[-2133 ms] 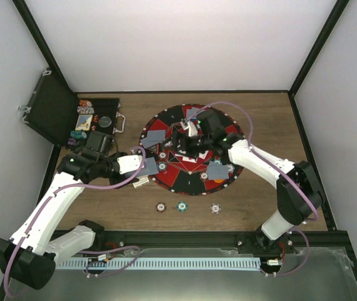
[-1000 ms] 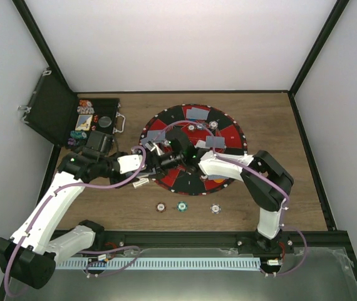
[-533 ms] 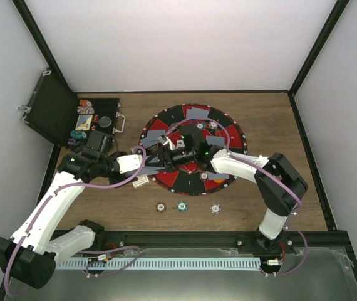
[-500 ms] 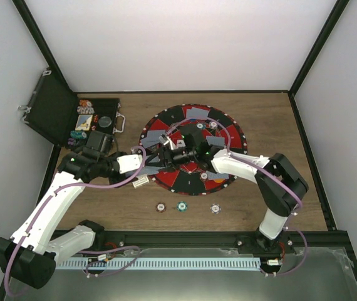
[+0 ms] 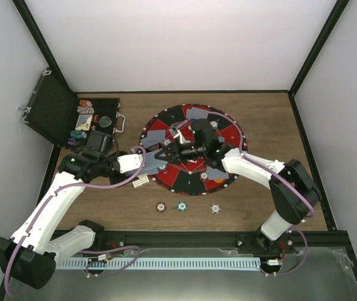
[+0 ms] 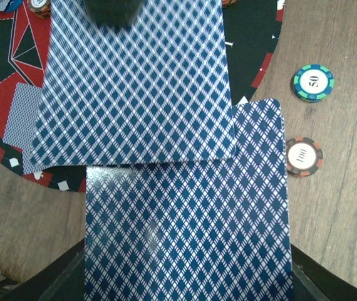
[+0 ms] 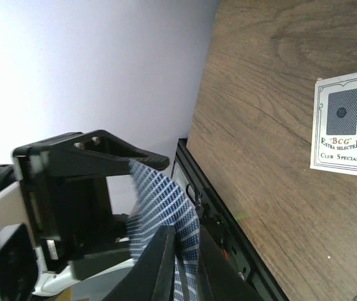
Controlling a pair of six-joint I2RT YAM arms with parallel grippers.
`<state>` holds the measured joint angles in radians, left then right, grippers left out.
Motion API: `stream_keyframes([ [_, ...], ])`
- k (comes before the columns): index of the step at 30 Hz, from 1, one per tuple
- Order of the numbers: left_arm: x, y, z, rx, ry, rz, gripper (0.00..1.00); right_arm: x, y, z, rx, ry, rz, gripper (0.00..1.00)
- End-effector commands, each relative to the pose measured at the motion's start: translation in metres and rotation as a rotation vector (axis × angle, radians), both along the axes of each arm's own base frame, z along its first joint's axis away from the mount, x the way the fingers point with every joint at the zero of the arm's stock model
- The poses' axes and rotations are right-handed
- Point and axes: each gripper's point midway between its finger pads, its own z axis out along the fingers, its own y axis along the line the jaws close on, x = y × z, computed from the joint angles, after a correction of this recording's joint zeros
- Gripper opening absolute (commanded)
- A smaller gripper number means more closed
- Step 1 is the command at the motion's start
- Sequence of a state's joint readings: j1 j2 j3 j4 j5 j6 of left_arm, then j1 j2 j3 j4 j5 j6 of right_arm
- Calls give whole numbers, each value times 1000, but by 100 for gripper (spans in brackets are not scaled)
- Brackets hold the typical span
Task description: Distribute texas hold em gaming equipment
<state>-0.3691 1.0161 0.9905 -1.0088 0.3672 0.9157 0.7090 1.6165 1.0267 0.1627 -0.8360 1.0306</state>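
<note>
My left gripper (image 5: 139,164) is shut on a deck of blue-checked playing cards (image 6: 188,238) at the left rim of the round red-and-black mat (image 5: 228,135). The deck's top card (image 6: 134,88) is slid forward over the mat. My right gripper (image 7: 188,273) is shut on that card's (image 7: 166,200) edge, and the card bows between its fingers; from above the right gripper (image 5: 170,151) meets the deck. Single cards (image 5: 155,136) (image 5: 196,113) (image 5: 215,172) lie face down on the mat. Three poker chips (image 5: 160,206) (image 5: 181,205) (image 5: 215,207) sit on the wood in front of it.
A black hinged case (image 5: 56,113) stands open at the far left with chips in its tray (image 5: 84,119). A white printed BCG card (image 7: 344,128) box lies on the wood by the mat's left rim. A teal chip (image 6: 313,83) and a brown chip (image 6: 304,157) lie right of the deck.
The right gripper's jaws have closed on the deck's top card, and the right arm's elbow has swung out to the right. The left arm and deck have stayed put.
</note>
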Motion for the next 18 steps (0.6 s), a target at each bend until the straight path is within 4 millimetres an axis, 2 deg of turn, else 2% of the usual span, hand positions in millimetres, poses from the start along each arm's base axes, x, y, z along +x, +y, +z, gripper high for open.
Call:
stream_keyframes([
  [1,10,-1,-1,-2,-42,14,7,8,-18,19,17,-31,-37,6],
  [4,14,8,-14,47,-48,40,6,19,-43,19,3,-42,-79,3],
  [7,17,23,-38,138,-54,65,5,42,-82,9,-35,-48,-162,3],
  [13,27,54,-65,160,-14,125,5,102,-179,-40,-236,-26,-398,2],
  [15,32,67,-76,146,26,160,5,117,-205,-56,-300,-17,-464,2],
  [18,30,80,-96,150,91,173,5,134,-227,-72,-339,-3,-517,2],
])
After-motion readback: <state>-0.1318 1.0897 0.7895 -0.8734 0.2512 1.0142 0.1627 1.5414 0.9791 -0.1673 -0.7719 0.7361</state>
